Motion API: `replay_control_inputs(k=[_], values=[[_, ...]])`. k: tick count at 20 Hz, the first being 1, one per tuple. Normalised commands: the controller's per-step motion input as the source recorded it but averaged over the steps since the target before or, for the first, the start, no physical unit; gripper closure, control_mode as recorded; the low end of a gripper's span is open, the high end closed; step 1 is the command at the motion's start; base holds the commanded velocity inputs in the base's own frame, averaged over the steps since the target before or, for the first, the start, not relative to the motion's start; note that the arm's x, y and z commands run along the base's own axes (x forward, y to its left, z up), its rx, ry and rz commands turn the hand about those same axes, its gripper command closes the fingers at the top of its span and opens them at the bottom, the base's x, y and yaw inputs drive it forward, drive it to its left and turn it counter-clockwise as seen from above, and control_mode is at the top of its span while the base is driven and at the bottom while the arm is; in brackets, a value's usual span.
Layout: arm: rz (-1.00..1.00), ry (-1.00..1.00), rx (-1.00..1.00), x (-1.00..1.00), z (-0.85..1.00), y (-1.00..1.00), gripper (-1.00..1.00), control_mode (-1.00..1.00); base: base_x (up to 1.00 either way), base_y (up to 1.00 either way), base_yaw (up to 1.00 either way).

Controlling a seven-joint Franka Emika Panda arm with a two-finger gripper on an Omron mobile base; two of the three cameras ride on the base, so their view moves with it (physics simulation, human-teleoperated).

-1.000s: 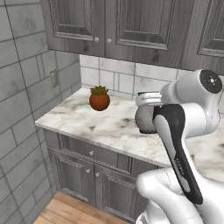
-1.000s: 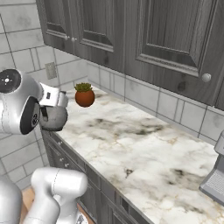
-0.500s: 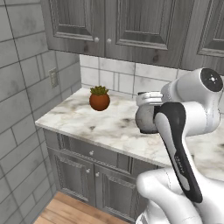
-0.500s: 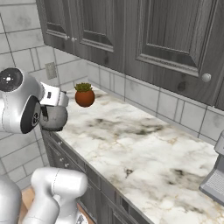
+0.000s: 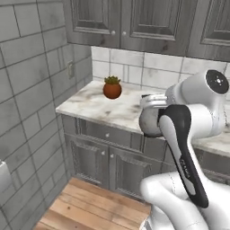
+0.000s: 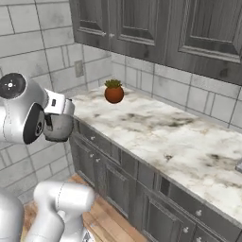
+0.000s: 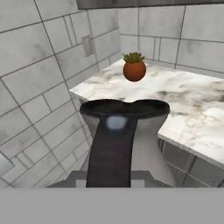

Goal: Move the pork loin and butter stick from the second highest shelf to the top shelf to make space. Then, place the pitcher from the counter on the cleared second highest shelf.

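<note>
My gripper (image 7: pixel 112 173) is shut on the pitcher (image 7: pixel 127 131), a grey bulbous vessel with a flared rim, seen from close behind in the hand view. In the left base view the pitcher (image 5: pixel 150 122) hangs in the air in front of the counter (image 5: pixel 108 110), clear of its front edge, under the white hand. From the right base camera, the pitcher (image 6: pixel 57 127) is left of the counter (image 6: pixel 160 139). The pork loin, the butter stick and both shelves are out of view.
A terracotta pot with a green plant (image 5: pixel 112 88) stands at the back of the counter, near the tiled wall. Dark grey wall cabinets (image 6: pixel 142 23) hang above. Base cabinets (image 5: pixel 105 157) sit below, with wooden floor (image 5: pixel 90 206) in front. A grey tiled wall (image 5: pixel 27 90) closes the left side.
The whole picture has shifted: the base has backed away from the counter, so the counter sits farther off and the floor shows. The pitcher stays in the shut gripper.
</note>
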Motion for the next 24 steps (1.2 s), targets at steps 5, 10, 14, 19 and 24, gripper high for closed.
replay_control_inputs(k=[5, 10, 14, 19, 24], values=[[0.0, 0.0, 0.0, 0.0, 0.0, 0.0, 1.0, 1.0, -1.0, 0.17, -0.46], [0.0, 0.0, 0.0, 0.0, 0.0, 0.0, 1.0, 1.0, -0.77, 0.0, -0.67], [0.0, 0.0, 0.0, 0.0, 0.0, 0.0, 1.0, 1.0, -0.4, 0.0, -0.73], [0.0, 0.0, 0.0, 0.0, 0.0, 0.0, 1.0, 1.0, -0.13, -0.05, -0.74], [0.0, 0.0, 0.0, 0.0, 0.0, 0.0, 1.0, 1.0, -0.01, -0.11, -0.74]])
